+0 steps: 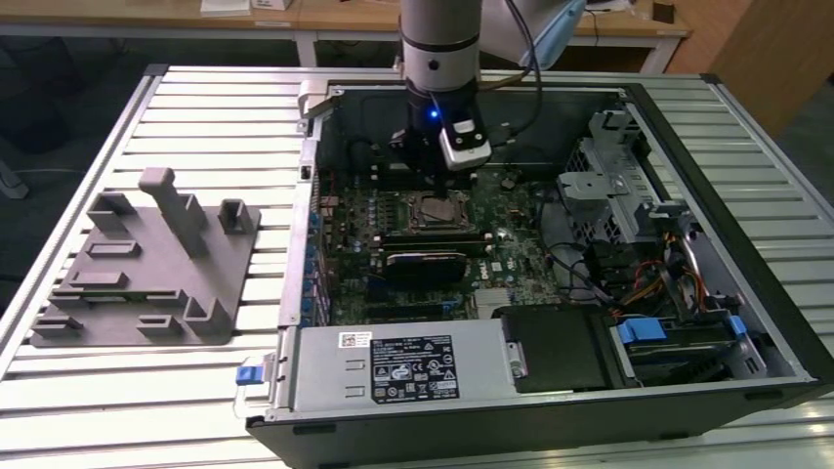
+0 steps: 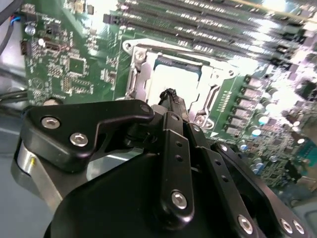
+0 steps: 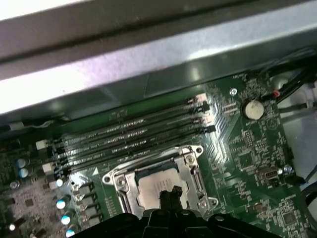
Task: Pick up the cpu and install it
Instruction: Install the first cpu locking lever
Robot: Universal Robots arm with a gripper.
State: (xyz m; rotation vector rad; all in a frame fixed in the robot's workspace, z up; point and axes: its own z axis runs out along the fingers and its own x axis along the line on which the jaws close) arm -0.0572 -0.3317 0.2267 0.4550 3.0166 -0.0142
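The cpu (image 3: 154,185) is a pale silver square lying flat inside the metal socket frame (image 3: 115,179) on the green motherboard. In the second wrist view the cpu (image 2: 174,79) looks bright inside the same socket frame (image 2: 134,74). My gripper (image 3: 170,192) hangs just above the cpu's edge, with its two black fingertips pressed together and nothing visible between them. Both wrist views show the tips closed, gripper (image 2: 171,93). In the exterior view the gripper (image 1: 437,184) stands upright over the socket (image 1: 437,209) inside the open computer case.
Memory slots (image 3: 129,134) run beside the socket, close to the case wall (image 3: 148,54). A black heatsink block (image 1: 424,264), the power supply (image 1: 391,366) and a drive cage (image 1: 612,186) crowd the case. A grey plastic tray (image 1: 144,264) sits on the slatted table at the exterior view's left.
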